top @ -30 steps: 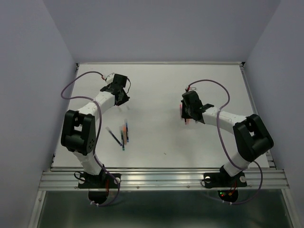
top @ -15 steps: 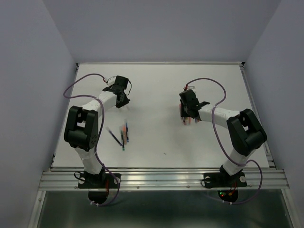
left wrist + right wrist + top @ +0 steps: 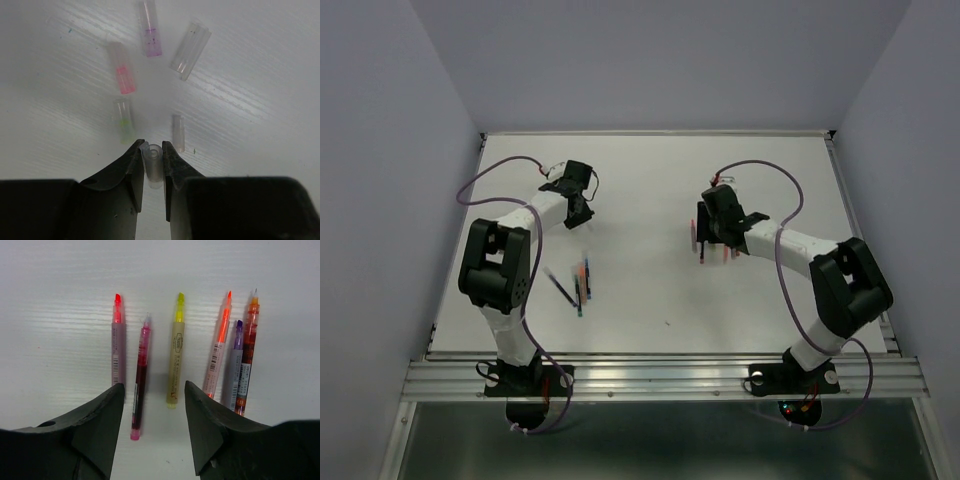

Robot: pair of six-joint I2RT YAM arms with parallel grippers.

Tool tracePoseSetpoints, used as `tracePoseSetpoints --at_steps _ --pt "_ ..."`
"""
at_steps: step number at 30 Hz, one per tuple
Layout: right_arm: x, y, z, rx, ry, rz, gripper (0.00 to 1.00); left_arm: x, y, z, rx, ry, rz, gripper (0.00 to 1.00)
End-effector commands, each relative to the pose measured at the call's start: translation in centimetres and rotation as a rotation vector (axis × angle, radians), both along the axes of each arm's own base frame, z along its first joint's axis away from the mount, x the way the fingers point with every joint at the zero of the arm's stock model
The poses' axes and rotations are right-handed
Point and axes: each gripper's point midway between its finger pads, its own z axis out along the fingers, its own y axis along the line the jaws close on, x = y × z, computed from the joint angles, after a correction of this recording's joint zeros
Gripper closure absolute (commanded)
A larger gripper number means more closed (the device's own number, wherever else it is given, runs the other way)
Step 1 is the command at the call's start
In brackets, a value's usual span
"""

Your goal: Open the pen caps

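From above, you see the left gripper [image 3: 577,208] toward the back left of the table [image 3: 650,180] and the right gripper [image 3: 708,238] at mid-right, with a small cluster of pens [image 3: 580,285] near the front left, too small to tell if capped. Bare surface lies between the arms; the walls stand apart from both.

At the left wrist, jaws are clenched on a clear cap [image 3: 153,167], just short of five loose pen caps [image 3: 122,67] lying on the table. Likely next: let it drop beside them.

At the right wrist, jaws stand released over six uncapped pens [image 3: 176,350] lying in a row — lift straight up before fetching another.
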Motion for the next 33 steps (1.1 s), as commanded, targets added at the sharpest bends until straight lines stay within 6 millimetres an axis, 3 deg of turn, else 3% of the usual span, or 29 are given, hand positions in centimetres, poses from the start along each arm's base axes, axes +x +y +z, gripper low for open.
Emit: tracePoseSetpoints --at_steps 1,7,9,17,23,25,26,27,29,30,33 --pt "1.3 0.7 6.2 0.093 -0.146 -0.006 0.39 1.4 0.5 1.2 0.024 -0.033 0.018 0.85" --pt "0.4 1.1 8.7 0.155 -0.190 0.022 0.29 1.6 0.6 0.5 0.036 -0.018 0.016 0.69" --pt "0.1 1.0 9.5 0.170 -0.207 0.029 0.27 1.6 0.6 0.4 0.035 -0.016 0.017 0.68" --pt "-1.2 0.5 10.5 0.190 -0.232 0.035 0.19 1.4 0.4 0.1 0.024 -0.002 0.007 0.52" --pt "-1.7 0.4 10.4 0.198 -0.229 0.044 0.08 0.8 0.0 2.2 -0.008 -0.036 -0.020 0.44" --pt "-1.8 0.4 10.2 0.193 -0.226 0.044 0.00 0.0 -0.2 2.3 -0.023 -0.030 -0.034 0.41" --pt "-1.9 0.4 10.0 0.193 -0.220 0.048 0.00 -0.5 -0.6 3.0 -0.041 -0.043 -0.051 0.34" --pt "-1.9 0.4 10.1 0.192 -0.222 0.049 0.00 -1.5 -0.7 2.3 -0.041 -0.022 -0.062 0.29" --pt "-2.1 0.2 9.9 0.191 -0.218 0.045 0.00 -2.7 -1.3 2.4 -0.042 -0.016 -0.081 0.12" --pt "-2.3 0.2 9.6 0.188 -0.212 0.050 0.00 -4.6 -1.7 1.4 -0.039 0.023 -0.087 0.01" --pt "-2.4 0.3 9.3 0.185 -0.204 0.059 0.00 -5.7 -2.3 0.8 -0.031 0.046 -0.098 0.01"
